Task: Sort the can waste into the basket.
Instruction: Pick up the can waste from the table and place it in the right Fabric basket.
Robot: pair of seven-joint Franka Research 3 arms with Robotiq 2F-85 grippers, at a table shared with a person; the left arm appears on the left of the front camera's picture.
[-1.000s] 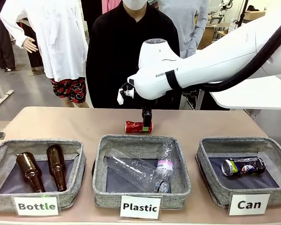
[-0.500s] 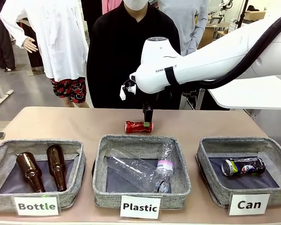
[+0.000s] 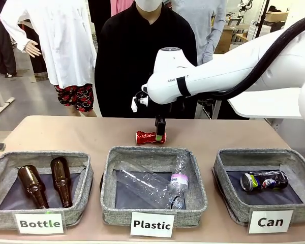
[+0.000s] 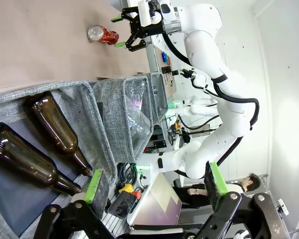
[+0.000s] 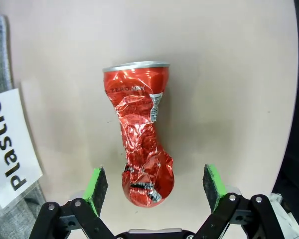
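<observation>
A shiny red crinkled can lies on its side on the table beyond the middle basket. My right gripper is down at the can's right end. In the right wrist view the can has its crushed end between my open right gripper's green pads, with neither pad touching it. A dark can with a silver end lies in the grey basket tagged Can. My left gripper is open and holds nothing, hanging over the Bottle basket. From there the red can shows far off.
A basket tagged Bottle holds two brown bottles. The middle basket tagged Plastic holds clear plastic bottles. A person in black stands at the table's far edge, close behind the red can.
The right arm's wrist has shifted slightly right and lower over the red can. The can and both baskets' contents have not moved.
</observation>
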